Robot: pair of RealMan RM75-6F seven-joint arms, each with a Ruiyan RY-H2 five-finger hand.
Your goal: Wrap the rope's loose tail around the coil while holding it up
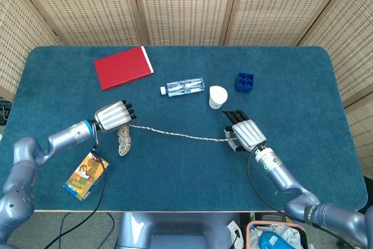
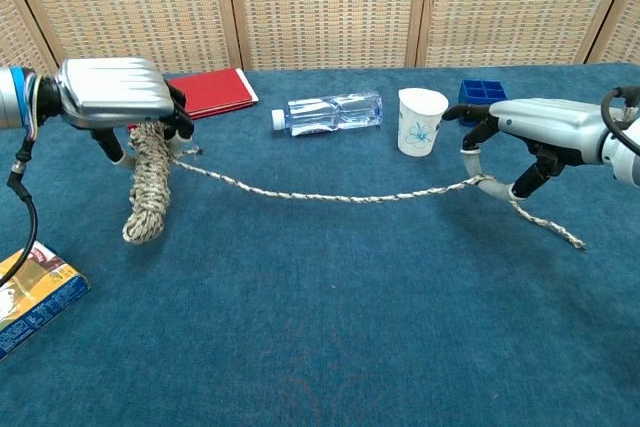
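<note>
1. We see the left hand (image 2: 112, 93) clenched on the top of the coil (image 2: 148, 187), which lies nearly flat toward the near edge at the left of the table (image 1: 291, 74), lower end touching or just above the cloth.
2. The right hand (image 2: 530, 132) hooks the loose tail (image 2: 330, 196) near its free end, which trails toward the near right.
3. The tail's long axis runs left to right, sagging between the hands.
4. We judge the right hand must carry the tail leftward around the nearly flat coil.
</note>
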